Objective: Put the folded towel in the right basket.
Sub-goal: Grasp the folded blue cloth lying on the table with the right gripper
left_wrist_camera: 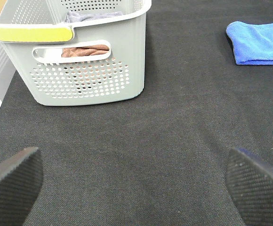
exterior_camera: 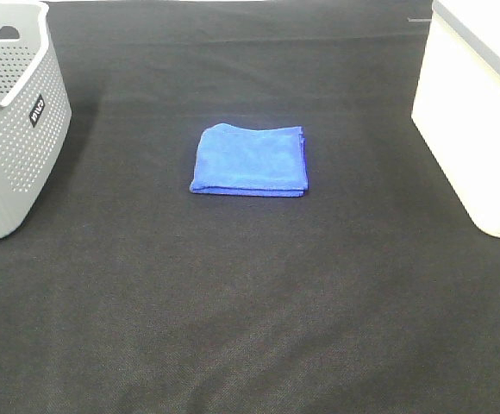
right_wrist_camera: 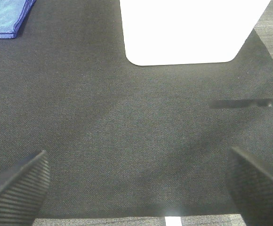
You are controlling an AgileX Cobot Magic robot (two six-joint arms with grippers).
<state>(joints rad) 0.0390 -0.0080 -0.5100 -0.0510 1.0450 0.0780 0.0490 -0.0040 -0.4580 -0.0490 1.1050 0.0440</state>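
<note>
A folded blue towel (exterior_camera: 250,161) lies flat on the black table cover, in the middle of the exterior view. It also shows in the left wrist view (left_wrist_camera: 259,41) and at the edge of the right wrist view (right_wrist_camera: 4,16). The right basket (exterior_camera: 478,103) is white and stands at the right edge; its wall shows in the right wrist view (right_wrist_camera: 183,30). My left gripper (left_wrist_camera: 132,183) is open and empty, well short of the towel. My right gripper (right_wrist_camera: 136,183) is open and empty, in front of the white basket. Neither gripper shows in the exterior view.
A grey perforated basket (exterior_camera: 9,121) stands at the left edge; the left wrist view (left_wrist_camera: 84,52) shows cloths inside it. The black cover (exterior_camera: 250,302) spans the table; its front edge shows in the right wrist view (right_wrist_camera: 127,219).
</note>
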